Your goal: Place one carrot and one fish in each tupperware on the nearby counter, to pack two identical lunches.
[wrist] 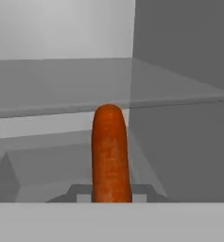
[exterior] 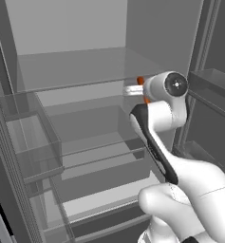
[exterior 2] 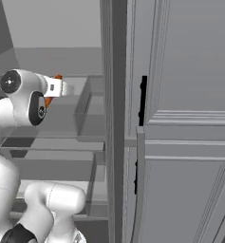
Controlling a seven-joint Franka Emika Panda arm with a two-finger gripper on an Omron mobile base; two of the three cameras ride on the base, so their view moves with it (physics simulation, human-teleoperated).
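Left base view: the arm reached into the open fridge, the carrot showing as orange beside the wrist, above the glass shelf. Right base view: the door frame stood close alongside; withdrawal should run straight back. Hand view: the pincer was clenched on the carrot, which stuck out forward; hold level.

The arm reaches into an open fridge, its wrist level with the upper glass shelf. Bits of an orange carrot show just beside the wrist, above and below the white hand. Door bins hang left of the shelf.
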